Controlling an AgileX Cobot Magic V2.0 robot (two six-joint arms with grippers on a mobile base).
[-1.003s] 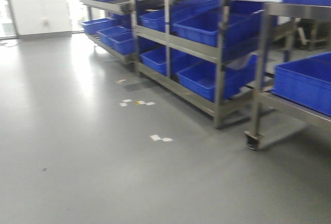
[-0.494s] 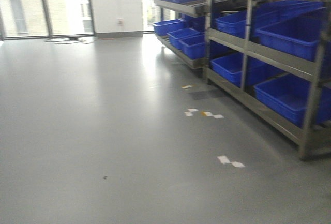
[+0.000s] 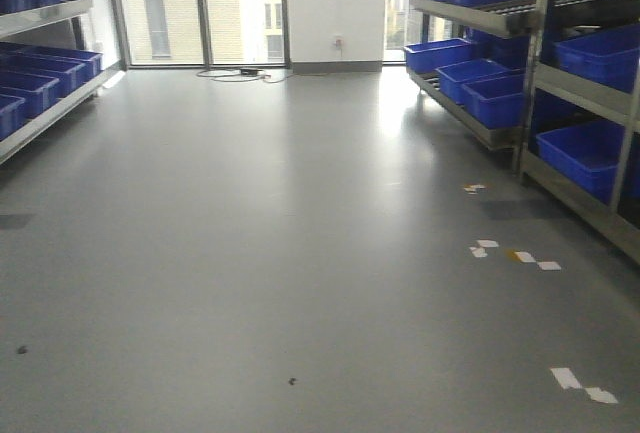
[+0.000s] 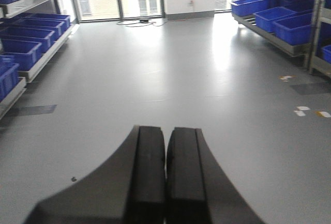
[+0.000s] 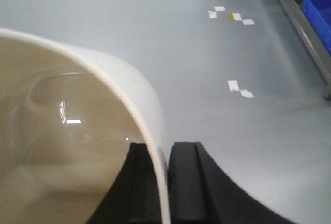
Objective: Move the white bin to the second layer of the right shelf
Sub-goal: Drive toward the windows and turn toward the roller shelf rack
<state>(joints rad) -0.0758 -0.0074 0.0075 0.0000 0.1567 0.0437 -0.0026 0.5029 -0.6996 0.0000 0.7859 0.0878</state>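
Rack [image 3: 585, 88] now rightward — floor [image 3: 300, 233] open beyond bin [image 5: 139, 89]

Left gripper [image 4: 166, 131]: two black fingers [image 4: 150, 177] pressed flat together along full length, no gap, nothing between them. Pointing forward, held above floor [image 4: 155, 63], not touching it.

Right gripper [image 5: 164, 146]: black fingers [image 5: 187, 182] clamped on side wall of white bin [image 5: 77, 131]. One finger inside wall, other outside, rim passing between tips. Pointing forward, held above floor, with bin carried clear of floor and open side tipped toward wrist.
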